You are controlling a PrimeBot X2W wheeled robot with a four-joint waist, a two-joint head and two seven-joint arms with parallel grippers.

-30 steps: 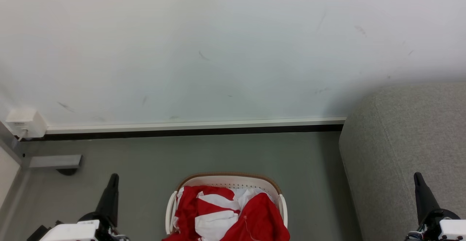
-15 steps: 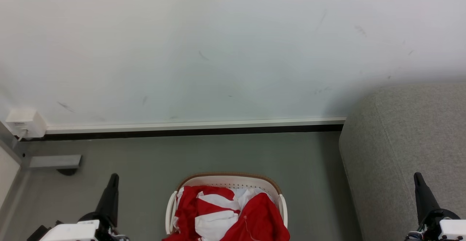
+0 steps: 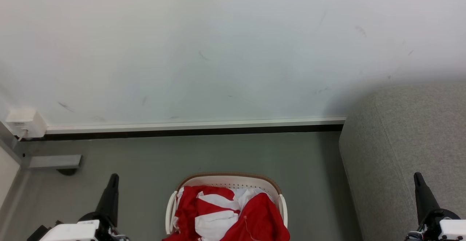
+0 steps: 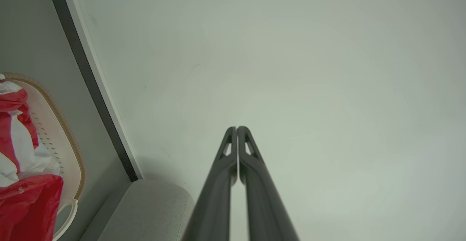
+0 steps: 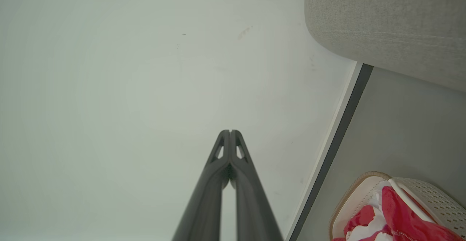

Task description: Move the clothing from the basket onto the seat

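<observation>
I have the left end effector (image 4: 237, 128) closed, its two dark fingers pressed together at the tips and gripping nothing. In the head view it sits at the lower left over the grey floor (image 3: 218, 153), pointing towards the white wall (image 3: 218, 51). The right end effector (image 5: 230, 131) is closed the same way, also empty, at the lower right in front of the light grey sofa (image 3: 411, 142).

The red and white clothing (image 3: 225, 212) lies heaped inside the oval white laundry basket (image 3: 229, 177). The basket stands on the floor between my two arms, at the bottom edge of the head view, with its brown rim curving towards the wall. All the clothing I can see is in it. The sofa stands to the basket's right, with a strip of bare floor between them. A white skirting board (image 3: 196, 125) runs along the foot of the wall, and a small white box (image 3: 25, 122) sits at its far left end.
</observation>
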